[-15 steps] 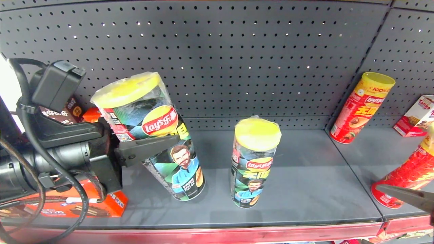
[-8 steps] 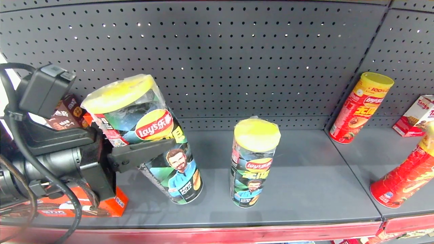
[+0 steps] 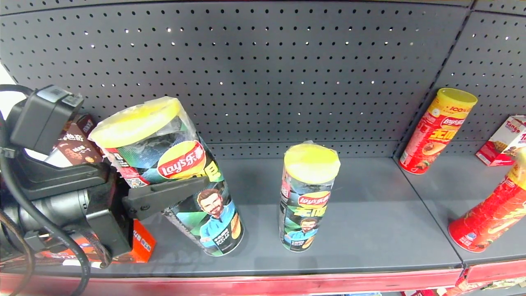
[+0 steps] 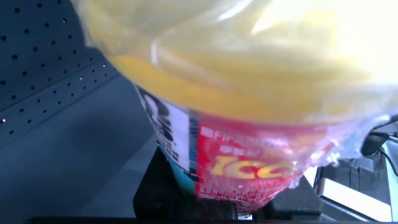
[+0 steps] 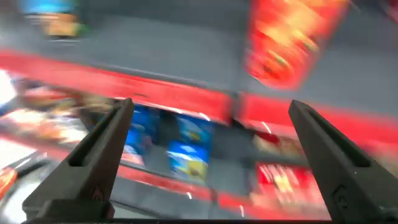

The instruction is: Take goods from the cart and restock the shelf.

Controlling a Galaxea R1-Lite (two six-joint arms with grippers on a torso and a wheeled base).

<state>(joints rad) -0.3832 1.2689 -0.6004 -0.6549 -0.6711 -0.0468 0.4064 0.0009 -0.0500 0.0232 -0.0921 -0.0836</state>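
My left gripper is shut on a green-and-black chip can with a yellow lid. I hold it tilted over the left part of the grey shelf, its base low near the front edge. The left wrist view shows the can's lid and label very close. A second can of the same kind stands upright mid-shelf, apart from the held one. My right gripper is open in front of the shelf's red edge, with nothing between its fingers.
An orange box lies beneath my left arm, and a brown box sits behind it. Two red cans and a red-and-white box occupy the right bay. A pegboard wall backs the shelf.
My left gripper has shifted left and slightly down with the can, towards the shelf's front. The right gripper's fingertip has dropped out of the head view's lower right corner.
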